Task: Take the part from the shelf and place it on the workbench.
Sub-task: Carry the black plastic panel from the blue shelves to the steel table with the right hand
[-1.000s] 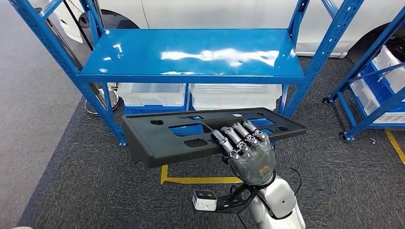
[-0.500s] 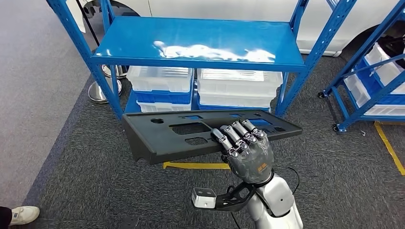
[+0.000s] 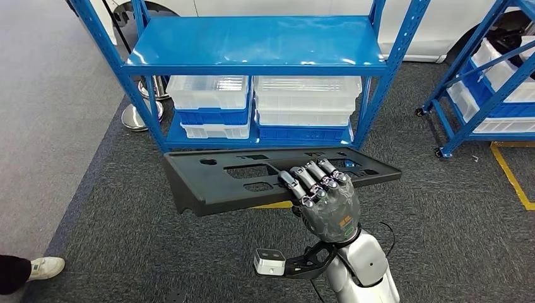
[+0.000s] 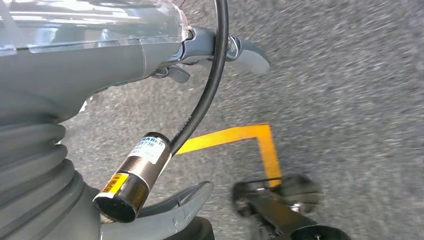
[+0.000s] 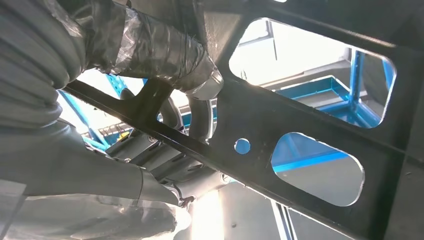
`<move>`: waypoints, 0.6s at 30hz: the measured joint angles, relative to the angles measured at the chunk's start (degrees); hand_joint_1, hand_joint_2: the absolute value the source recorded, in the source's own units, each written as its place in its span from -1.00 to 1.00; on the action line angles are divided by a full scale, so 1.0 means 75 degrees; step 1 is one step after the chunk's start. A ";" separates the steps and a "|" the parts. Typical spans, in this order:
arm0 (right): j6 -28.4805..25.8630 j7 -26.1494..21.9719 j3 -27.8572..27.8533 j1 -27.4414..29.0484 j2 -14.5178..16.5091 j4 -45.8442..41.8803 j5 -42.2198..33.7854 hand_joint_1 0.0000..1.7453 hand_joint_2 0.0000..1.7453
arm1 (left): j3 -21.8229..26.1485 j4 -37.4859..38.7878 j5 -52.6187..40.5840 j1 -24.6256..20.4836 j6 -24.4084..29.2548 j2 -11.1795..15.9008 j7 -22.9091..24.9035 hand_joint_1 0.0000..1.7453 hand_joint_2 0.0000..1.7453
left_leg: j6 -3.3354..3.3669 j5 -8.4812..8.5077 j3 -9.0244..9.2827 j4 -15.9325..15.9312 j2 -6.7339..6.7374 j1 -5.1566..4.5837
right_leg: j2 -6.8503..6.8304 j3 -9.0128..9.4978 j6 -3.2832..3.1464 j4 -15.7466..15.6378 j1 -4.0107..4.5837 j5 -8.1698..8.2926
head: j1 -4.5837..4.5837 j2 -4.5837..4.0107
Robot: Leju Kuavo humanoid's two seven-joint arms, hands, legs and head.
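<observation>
The black plastic part (image 3: 252, 177), a long flat panel pierced by rectangular and round cutouts, is carried level in the air above the dark grey carpet (image 3: 441, 214), in front of the blue steel shelf (image 3: 252, 44) and clear of it. The right hand (image 3: 322, 199) grips the panel near its right half, with the fingers (image 3: 309, 180) folded over the upper face and the near edge; the right wrist view, looking from beneath, shows the thick grey thumb (image 5: 165, 55) pressed against the panel's underside (image 5: 300, 120), so the hand is clamped on the part. The silver right forearm (image 3: 366, 268) rises from the lower edge of the head view, with a small white camera module (image 3: 270, 263) bracketed beside the wrist. In the left wrist view the left hand (image 4: 215, 57) hangs over the carpet with nothing visible in it; whether its fingers are apart or curled cannot be told. On the shelf's lower tier stand stacked clear and blue plastic bins (image 3: 265, 107). A second blue rack (image 3: 486, 76) on casters stands to the right, yellow floor tape (image 3: 514, 180) runs beside it, and a person's white shoe (image 3: 44, 267) appears at the lower left.
</observation>
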 joint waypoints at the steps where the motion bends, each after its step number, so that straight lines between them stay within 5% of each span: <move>1: -0.0001 -0.0009 -0.0006 0.0004 0.0000 0.0004 -0.0003 1.00 1.00 | 0.0000 0.0000 -0.0001 -0.0001 0.0000 0.0001 -0.0001 -1.00 1.00 | -0.0005 0.0216 0.0155 0.0037 0.0000 0.0001 | -0.0002 -0.0141 0.0015 0.0030 -0.0001 0.0090 | 0.0000 0.0000; 3: -0.0001 -0.0020 -0.0014 0.0008 0.0003 0.0009 -0.0013 1.00 1.00 | 0.0001 -0.0001 -0.0013 -0.0011 0.0000 0.0002 -0.0001 -1.00 1.00 | 0.0030 0.0540 0.0867 -0.0655 -0.0003 0.0001 | -0.0001 -0.0401 0.0063 0.0109 -0.0001 0.0242 | -0.0002 0.0000; 5: -0.0001 -0.0038 -0.0019 0.0005 0.0013 0.0004 -0.0031 1.00 1.00 | 0.0002 -0.0002 -0.0052 -0.0036 0.0000 0.0003 -0.0003 -1.00 1.00 | 0.0114 0.0347 0.1697 -0.1808 -0.0016 -0.0028 | -0.0004 -0.0552 0.0135 0.0179 0.0017 0.0376 | 0.0002 0.0000; 7: -0.0001 -0.0069 -0.0023 0.0005 0.0028 0.0001 -0.0058 1.00 1.00 | 0.0002 -0.0003 -0.0093 -0.0050 -0.0001 0.0003 -0.0004 -1.00 1.00 | 0.0221 0.0163 0.1986 -0.2370 -0.0026 -0.0074 | -0.0018 -0.0601 0.0220 0.0171 0.0021 0.0524 | 0.0008 0.0000; 9: -0.0001 -0.0093 -0.0031 0.0012 0.0036 0.0005 -0.0082 1.00 1.00 | 0.0006 -0.0003 -0.0115 -0.0035 0.0000 0.0004 -0.0004 -1.00 1.00 | 0.0363 0.0272 0.1882 -0.2409 -0.0004 -0.0063 | -0.0011 -0.0664 0.0310 0.0185 0.0004 0.0531 | 0.0009 0.0000; 10: -0.0001 -0.0101 -0.0041 0.0018 0.0039 0.0008 -0.0087 1.00 1.00 | 0.0008 -0.0003 -0.0129 -0.0028 0.0004 0.0004 -0.0006 -1.00 1.00 | 0.0444 0.0344 0.1818 -0.2427 0.0012 -0.0050 | 0.0002 -0.0739 0.0347 0.0324 -0.0006 0.0343 | 0.0010 0.0000; 13: -0.0001 -0.0132 -0.0080 0.0030 0.0039 0.0026 -0.0100 1.00 1.00 | 0.0012 -0.0003 -0.0183 -0.0016 0.0012 0.0006 -0.0029 -1.00 1.00 | 0.0575 0.0570 0.1573 -0.2427 0.0036 -0.0050 | 0.0029 -0.1135 0.0414 0.1541 -0.0034 -0.0667 | 0.0012 0.0000; 14: -0.0001 -0.0143 -0.0090 0.0037 0.0039 0.0042 -0.0104 1.00 1.00 | 0.0012 -0.0003 -0.0200 -0.0010 0.0009 0.0007 -0.0038 -1.00 1.00 | 0.0575 0.0641 0.1480 -0.2414 0.0036 -0.0055 | 0.0030 -0.1231 0.0430 0.1986 -0.0037 -0.0822 | 0.0012 0.0000; 16: -0.0001 -0.0157 -0.0107 0.0053 0.0039 0.0071 -0.0108 1.00 1.00 | 0.0013 -0.0003 -0.0219 0.0004 0.0005 0.0008 -0.0047 -1.00 1.00 | 0.0556 0.0751 0.1298 -0.2368 0.0036 -0.0064 | 0.0030 -0.1082 0.0427 0.2204 -0.0042 -0.0657 | 0.0011 0.0000; 18: -0.0001 -0.0159 -0.0120 0.0057 0.0041 0.0079 -0.0108 1.00 1.00 | 0.0015 -0.0003 -0.0224 0.0010 0.0004 0.0007 -0.0049 -1.00 1.00 | 0.0524 0.0811 0.1169 -0.2303 0.0032 -0.0070 | 0.0032 -0.0391 0.0359 0.1337 -0.0033 -0.0356 | 0.0009 0.0000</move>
